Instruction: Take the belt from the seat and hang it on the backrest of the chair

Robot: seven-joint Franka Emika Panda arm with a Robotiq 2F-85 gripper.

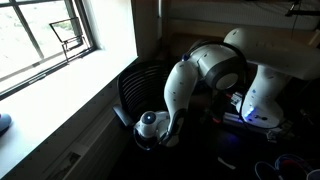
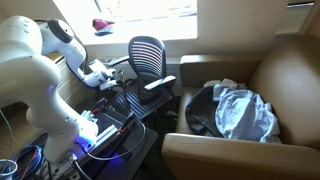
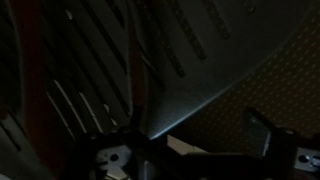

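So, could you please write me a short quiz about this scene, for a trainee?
1. True or false: the office chair stands close to a window.
2. What lies on the armchair? A) a crumpled cloth B) a laptop C) a plate
3. What colour is the robot arm?
Key: 1 true; 2 A; 3 white.
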